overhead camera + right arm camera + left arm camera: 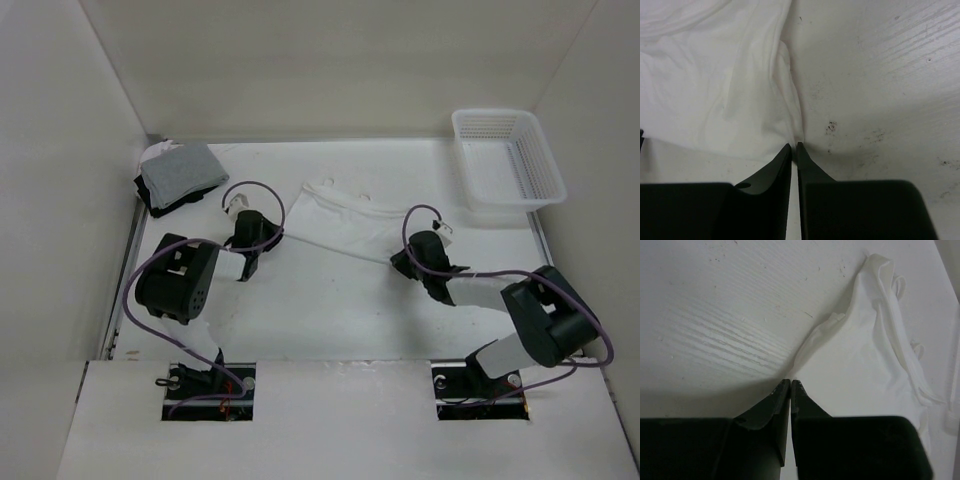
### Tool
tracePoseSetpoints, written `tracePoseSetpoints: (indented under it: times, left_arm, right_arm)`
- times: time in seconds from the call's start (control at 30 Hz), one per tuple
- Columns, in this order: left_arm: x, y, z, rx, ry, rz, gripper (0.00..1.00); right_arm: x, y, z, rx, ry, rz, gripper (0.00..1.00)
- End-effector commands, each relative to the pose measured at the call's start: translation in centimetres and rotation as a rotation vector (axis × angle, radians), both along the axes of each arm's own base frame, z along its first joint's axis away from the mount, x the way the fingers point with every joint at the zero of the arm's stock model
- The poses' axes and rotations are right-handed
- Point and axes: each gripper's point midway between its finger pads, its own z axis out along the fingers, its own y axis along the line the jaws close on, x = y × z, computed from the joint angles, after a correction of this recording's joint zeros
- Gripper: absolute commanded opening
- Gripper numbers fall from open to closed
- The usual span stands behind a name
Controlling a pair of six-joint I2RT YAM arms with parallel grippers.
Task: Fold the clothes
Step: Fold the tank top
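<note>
From above, I see the garment (pixel 345 218) spread over the middle of the surface (pixel 330 320), reaching toward the far edge. A pile of gray and black clothes (pixel 180 175) sits in the far left corner and a basket (pixel 505 160) in the far right one. My worry here is uneven travel: the near hem looks drawn into a straight line between the two arms, so if one arm leads, I expect the thin cloth to slide out of the other. The left pincer (pixel 270 238) sits at the hem's left end and the right pincer (pixel 400 262) at its right end.

In the left wrist view the risk is a shallow bite. The cloth narrows to a point exactly at the tips, so I judge only a sliver is caught, and a quick lift could shed it. The left pincer (pixel 790 382) is closed, its jaws together on that corner of the garment (pixel 865 365). The straps (pixel 897 287) lie loose at the far side and could drag or snag as the fold goes over.

In the right wrist view the danger is the same. The right pincer (pixel 794 146) shows only a hairline slit, and a fold of the garment (pixel 715 90) runs straight into the tips. I read that as clamped on the edge.
</note>
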Motion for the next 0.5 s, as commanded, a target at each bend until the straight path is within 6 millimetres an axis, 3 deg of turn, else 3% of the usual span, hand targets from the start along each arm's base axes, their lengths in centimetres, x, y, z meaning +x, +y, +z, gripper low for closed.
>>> tracePoseSetpoints:
  times: [0.0,0.2,0.4,0.47]
  left_arm:
    - [0.1,-0.1,4.8,-0.051,-0.123,0.013,0.00]
    - [-3.5,0.9,13.2,-0.081,-0.279,0.010,0.00]
    - [-11.2,3.2,22.7,-0.056,-0.437,0.023,0.00]
    - [-13.9,4.0,24.7,-0.047,-0.463,0.032,0.00]
  right_arm:
    - [0.7,0.2,3.4,0.023,-0.106,-0.012,0.12]
    - [-1.7,1.0,10.3,0.009,-0.242,0.092,0.11]
    - [-7.6,0.6,20.1,0.027,-0.405,0.211,0.11]
    - [-9.6,0.5,22.5,0.033,-0.449,0.253,0.12]
